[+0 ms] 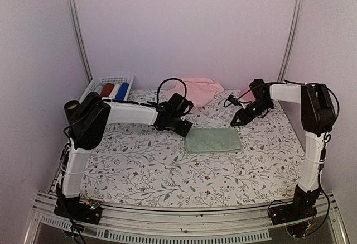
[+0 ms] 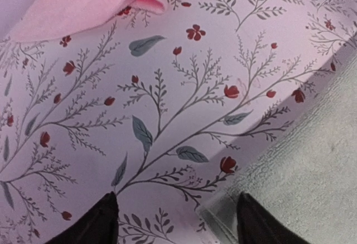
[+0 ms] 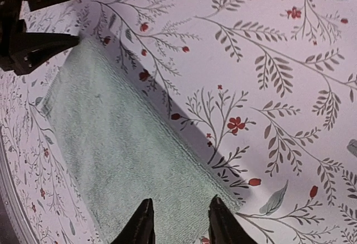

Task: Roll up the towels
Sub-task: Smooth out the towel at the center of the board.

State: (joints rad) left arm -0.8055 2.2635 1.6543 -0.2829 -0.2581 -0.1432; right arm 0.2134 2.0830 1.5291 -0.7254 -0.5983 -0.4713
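Note:
The pale mint green towel (image 1: 213, 140) lies folded flat in the middle of the table, also seen in the wrist views (image 2: 312, 171) (image 3: 122, 143). The pink towel (image 1: 195, 89) lies crumpled at the back of the table (image 2: 83, 1). My left gripper (image 1: 185, 127) (image 2: 175, 221) hangs open at the green towel's far left corner, with only tablecloth and the towel's edge between its fingers. My right gripper (image 1: 234, 122) (image 3: 179, 221) hovers over the towel's far right corner, jaws apart and holding nothing. The left gripper's fingers (image 3: 39, 40) show in the right wrist view.
A white basket (image 1: 95, 82) at the back left holds rolled dark red, white and blue cloths. A floral tablecloth (image 1: 145, 166) covers the table. Walls and metal posts enclose the back and sides.

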